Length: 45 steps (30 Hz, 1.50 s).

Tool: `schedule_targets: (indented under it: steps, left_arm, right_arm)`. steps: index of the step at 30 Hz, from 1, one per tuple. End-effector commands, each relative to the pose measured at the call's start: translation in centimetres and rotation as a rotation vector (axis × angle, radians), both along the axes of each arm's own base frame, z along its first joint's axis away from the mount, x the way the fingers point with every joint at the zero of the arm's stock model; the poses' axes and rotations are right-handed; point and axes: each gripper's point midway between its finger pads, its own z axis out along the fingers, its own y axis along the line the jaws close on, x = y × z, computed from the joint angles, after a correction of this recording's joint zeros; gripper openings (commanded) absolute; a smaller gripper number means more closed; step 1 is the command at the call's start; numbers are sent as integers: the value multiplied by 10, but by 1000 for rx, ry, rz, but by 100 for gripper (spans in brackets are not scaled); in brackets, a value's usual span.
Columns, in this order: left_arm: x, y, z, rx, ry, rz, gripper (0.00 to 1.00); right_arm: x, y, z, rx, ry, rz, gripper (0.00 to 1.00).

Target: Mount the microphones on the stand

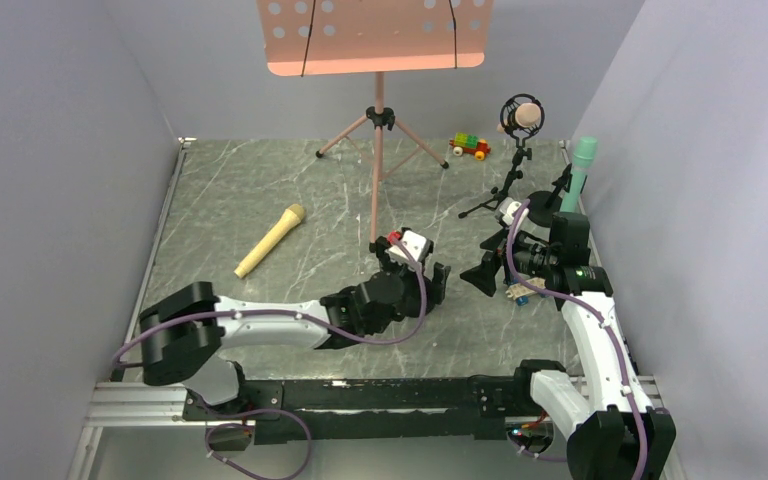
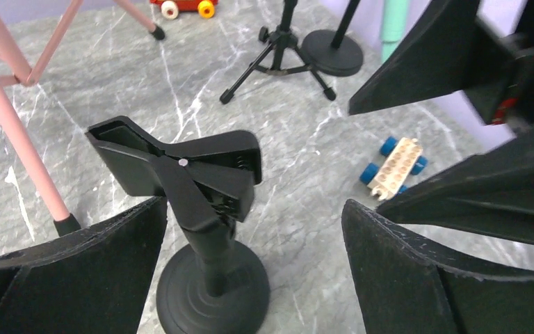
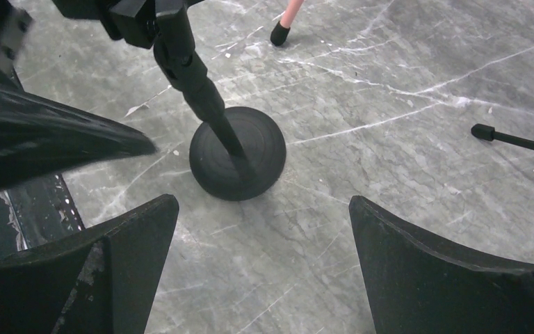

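Top: yellow microphone (image 1: 271, 240) lies flat on the table (image 1: 260, 180), left of centre; teal microphone (image 1: 582, 165) and pink microphone (image 1: 525, 116) sit up on stands at far right. Left wrist: left gripper (image 2: 254, 209) jaws wide apart, empty clip stand (image 2: 181, 170) between them. Right wrist: right gripper (image 3: 263, 202) jaws apart, holding nothing, near that stand's round base.
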Motion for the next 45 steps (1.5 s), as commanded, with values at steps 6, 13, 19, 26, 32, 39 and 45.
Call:
schedule_targets:
  steps: [6,13,19,26,32,39,45]
  left_arm:
    - [-42,22,45,-38,-29,-212,99]
    - [-62,62,48,-25,-14,-277,99]
    - [-30,139,52,-154,72,-222,99]
    - [-11,211,75,-101,25,-128,99]
    - [-7,250,63,202,28,-51,99]
    - [-8,257,33,294,10,-59,99]
    - [-9,266,29,317,38,-24,99]
  right_arm:
    - [2,1,7,-9,-50,35,100]
    - [-10,9,5,14,-74,113,100]
    - [-24,19,1,49,-106,201,100]
    - [-25,18,-6,43,-102,211,100]
    - [-27,16,5,-15,-101,211,100]
    - [-36,23,30,-59,-87,210,100]
    - [-35,37,40,-39,-48,217,100]
